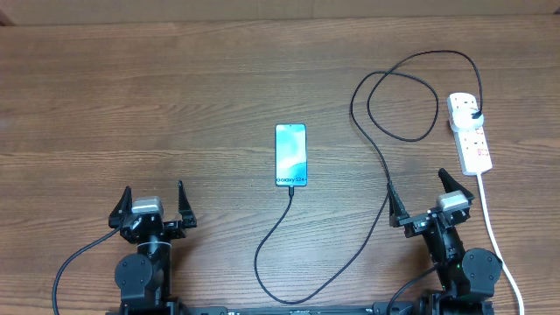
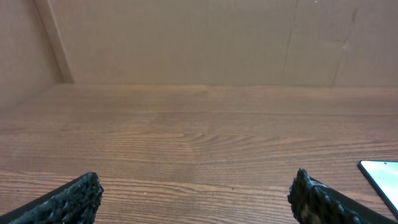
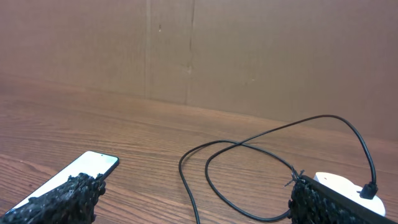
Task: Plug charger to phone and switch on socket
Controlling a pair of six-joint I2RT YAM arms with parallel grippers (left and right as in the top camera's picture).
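Observation:
The phone (image 1: 290, 155) lies flat mid-table, its blue-teal screen up; its corner shows in the left wrist view (image 2: 380, 174) and in the right wrist view (image 3: 87, 167). The charger cable (image 1: 381, 149) runs from the phone's near end, curves along the front, then loops up to a black plug in the socket (image 1: 470, 131), a white power strip at the right. The same loop (image 3: 249, 162) and strip (image 3: 345, 186) appear ahead of the right gripper. My left gripper (image 1: 151, 204) stands open near the front left, nothing between its fingers. My right gripper (image 1: 421, 199) stands open below the strip, empty.
A brown cardboard wall (image 2: 199, 37) backs the wooden table (image 1: 131, 105). The strip's white cord (image 1: 494, 236) trails down past the right arm to the front edge. The black cable passes close by the right gripper's left finger.

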